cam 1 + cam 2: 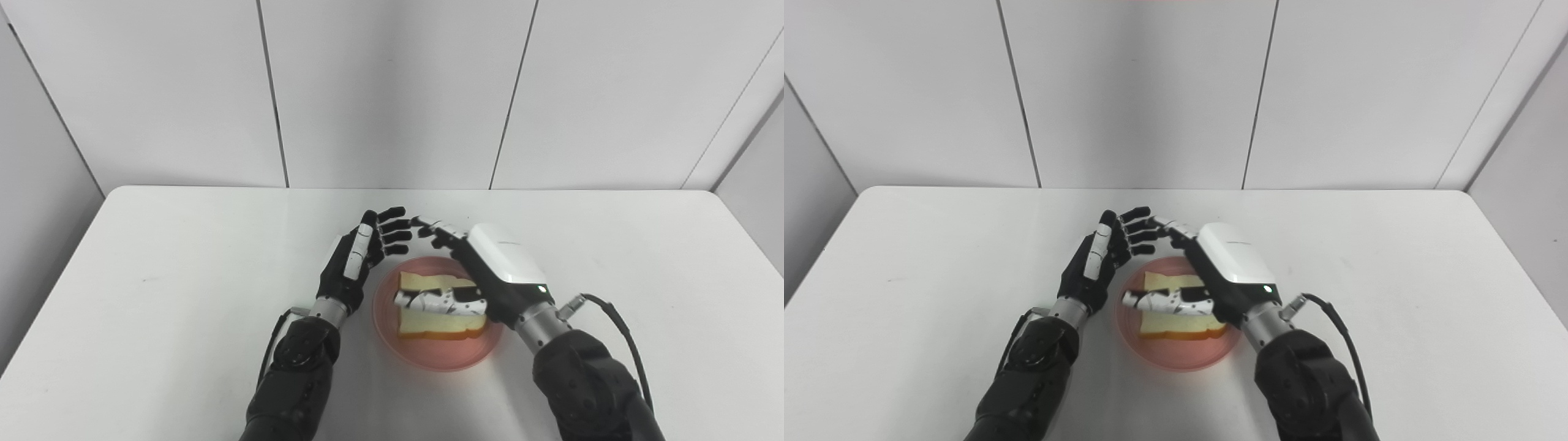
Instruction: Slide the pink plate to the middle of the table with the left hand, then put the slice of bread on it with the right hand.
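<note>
My right hand (490, 269) hangs over the pink plate (438, 355), thumb lying across the slice of bread (438, 321), fingers spread past the plate's far rim; it no longer grips the bread. My left hand (358, 257) stands open just beside the plate's left rim, holding nothing. The plate sits mid-table (153, 294), bread flat on it, so I judge both steps nearly finished; only drawing my hands back remains.
</note>
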Motion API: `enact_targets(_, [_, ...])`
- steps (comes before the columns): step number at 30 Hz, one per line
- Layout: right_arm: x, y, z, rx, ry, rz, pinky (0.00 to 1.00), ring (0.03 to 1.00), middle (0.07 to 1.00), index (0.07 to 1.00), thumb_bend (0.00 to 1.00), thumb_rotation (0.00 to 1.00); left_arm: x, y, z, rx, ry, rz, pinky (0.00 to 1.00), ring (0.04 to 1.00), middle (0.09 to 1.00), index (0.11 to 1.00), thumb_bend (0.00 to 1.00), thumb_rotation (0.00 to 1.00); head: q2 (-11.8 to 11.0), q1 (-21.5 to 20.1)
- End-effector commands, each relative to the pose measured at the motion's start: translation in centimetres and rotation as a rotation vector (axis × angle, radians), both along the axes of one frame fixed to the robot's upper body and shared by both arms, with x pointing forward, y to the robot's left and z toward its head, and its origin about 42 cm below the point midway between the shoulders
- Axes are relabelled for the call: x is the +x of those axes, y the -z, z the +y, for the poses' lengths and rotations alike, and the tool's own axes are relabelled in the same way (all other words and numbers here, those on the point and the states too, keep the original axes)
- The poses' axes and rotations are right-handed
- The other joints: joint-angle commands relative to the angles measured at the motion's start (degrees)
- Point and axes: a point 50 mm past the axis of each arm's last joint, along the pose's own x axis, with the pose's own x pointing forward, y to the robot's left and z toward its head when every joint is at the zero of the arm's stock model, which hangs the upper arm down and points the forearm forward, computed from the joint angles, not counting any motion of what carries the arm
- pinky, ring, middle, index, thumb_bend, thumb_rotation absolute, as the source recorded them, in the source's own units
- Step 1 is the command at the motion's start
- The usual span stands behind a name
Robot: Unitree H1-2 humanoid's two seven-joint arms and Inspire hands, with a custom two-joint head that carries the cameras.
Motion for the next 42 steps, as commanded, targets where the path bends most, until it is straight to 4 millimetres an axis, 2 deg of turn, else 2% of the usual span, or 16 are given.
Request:
enact_targets(1, [0.3, -1.3, -0.5, 0.111, -0.004, -0.118, 0.67, 0.796, 0.85, 0.862, 0.77, 0.98, -2.8, 4.3, 1.3, 0.044, -0.064, 0.113, 0.82, 0.834, 0.815, 0.745, 0.8, 0.94, 0.02, -0.04])
enact_targets(3, [0.8, -0.5, -1.2, 0.195, 0.016, -0.122, 0.77, 0.858, 0.894, 0.884, 0.73, 1.0, -3.0, 4.0, 1.4, 0.094, -0.092, 0.076, 0.91, 0.888, 0.851, 0.77, 0.81, 0.93, 0.13, -0.2])
enact_targets(4, [1.1, -0.1, -1.6, 0.229, 0.025, -0.123, 0.78, 0.861, 0.897, 0.886, 0.73, 1.0, -3.2, 3.8, 1.5, 0.119, -0.112, 0.059, 0.91, 0.891, 0.853, 0.772, 0.81, 0.93, 0.19, -0.19])
enact_targets(6, [1.6, 0.8, -2.3, 0.291, 0.048, -0.118, 0.83, 0.897, 0.918, 0.902, 0.71, 1.0, -3.6, 3.2, 1.5, 0.145, -0.158, 0.027, 0.97, 0.956, 0.903, 0.794, 0.83, 0.91, 0.33, -0.23])
enact_targets(10, [2.3, 2.1, -3.5, 0.385, 0.089, -0.105, 0.84, 0.9, 0.913, 0.919, 0.7, 1.0, -4.4, 1.4, 1.6, 0.151, -0.258, -0.041, 1.0, 0.997, 0.956, 0.851, 0.74, 0.94, 0.33, -0.34])
enact_targets(14, [2.9, 3.1, -4.1, 0.462, 0.121, -0.072, 0.81, 0.87, 0.898, 0.908, 0.73, 1.0, -5.3, -0.2, 1.8, 0.114, -0.287, -0.065, 1.0, 1.0, 0.977, 0.893, 0.76, 0.97, 0.29, -0.57])
enact_targets(18, [3.1, 4.1, -4.4, 0.529, 0.14, -0.026, 0.82, 0.871, 0.897, 0.906, 0.72, 1.0, -6.2, -1.2, 1.7, 0.109, -0.29, -0.077, 1.0, 1.0, 0.963, 0.905, 0.79, 1.0, 0.32, -0.79])
enact_targets(27, [3.1, 5.4, -4.5, 0.539, 0.162, 0.015, 0.83, 0.882, 0.889, 0.876, 0.73, 1.0, -7.2, -1.2, 1.3, 0.054, -0.278, -0.035, 1.0, 1.0, 0.973, 0.9, 0.8, 0.98, 0.57, -0.89])
enact_targets(33, [3.3, 6.7, -4.7, 0.662, 0.181, 0.076, 0.87, 0.885, 0.887, 0.87, 0.72, 1.0, -7.3, -1.4, 1.6, 0.035, -0.273, -0.005, 1.0, 1.0, 0.994, 0.918, 0.77, 1.0, 0.6, -0.97])
enact_targets(42, [3.2, 8.1, -5.0, 0.703, 0.207, 0.125, 0.88, 0.881, 0.883, 0.866, 0.77, 1.0, -7.3, -1.7, 1.6, 0.012, -0.264, -0.017, 1.0, 1.0, 0.969, 0.926, 0.75, 1.0, 0.82, -1.0])
